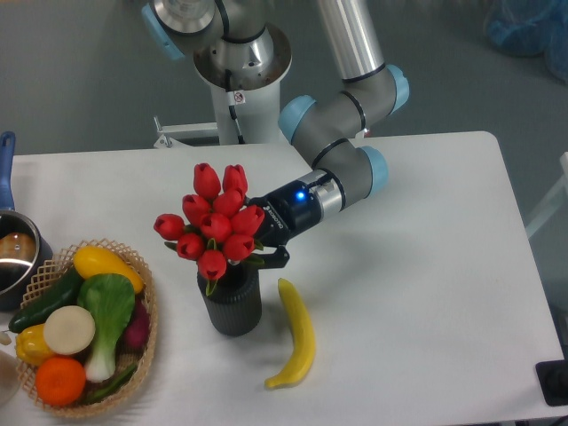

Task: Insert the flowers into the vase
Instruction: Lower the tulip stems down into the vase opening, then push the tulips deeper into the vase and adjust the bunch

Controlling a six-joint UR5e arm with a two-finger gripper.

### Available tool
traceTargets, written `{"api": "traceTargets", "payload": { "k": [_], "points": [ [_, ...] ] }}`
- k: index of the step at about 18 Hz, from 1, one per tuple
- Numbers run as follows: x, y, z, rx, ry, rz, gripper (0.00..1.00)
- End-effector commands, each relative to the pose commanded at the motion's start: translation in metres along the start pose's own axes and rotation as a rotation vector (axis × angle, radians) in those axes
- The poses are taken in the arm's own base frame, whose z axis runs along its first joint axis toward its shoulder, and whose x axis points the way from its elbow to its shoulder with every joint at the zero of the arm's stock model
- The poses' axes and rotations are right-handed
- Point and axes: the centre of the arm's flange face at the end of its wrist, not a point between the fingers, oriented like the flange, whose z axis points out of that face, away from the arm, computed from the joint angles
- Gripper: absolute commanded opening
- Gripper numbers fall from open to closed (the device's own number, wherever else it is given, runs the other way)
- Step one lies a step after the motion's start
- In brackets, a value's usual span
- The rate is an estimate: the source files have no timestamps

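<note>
The flowers, a bunch of red tulip buds with green leaves, lean a little to the left above the vase. Their stems run down into the round opening of that dark grey ribbed cylinder. My gripper comes in from the right and is shut on the stems just above the vase's rim. The buds hide most of its fingers. The vase stands upright on the white table.
A yellow banana lies just right of the vase. A wicker basket of vegetables and fruit stands at the front left. A metal pot with a blue handle sits at the left edge.
</note>
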Motion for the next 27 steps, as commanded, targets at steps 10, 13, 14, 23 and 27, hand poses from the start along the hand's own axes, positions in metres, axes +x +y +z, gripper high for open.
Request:
{"api": "traceTargets", "payload": {
  "k": [10,13,14,23,27],
  "points": [
    [-0.011,0.009,-0.016,0.001,-0.028,0.009,0.47],
    [-0.012,0.008,-0.018,-0.001,-0.032,0.011,0.51],
    [-0.012,0.008,-0.018,-0.001,-0.032,0.011,0.54],
    [-0.012,0.007,-0.022,-0.001,-0.040,0.015,0.74],
    [-0.011,0.007,-0.022,-0.003,-0.040,0.012,0.76]
  ]
}}
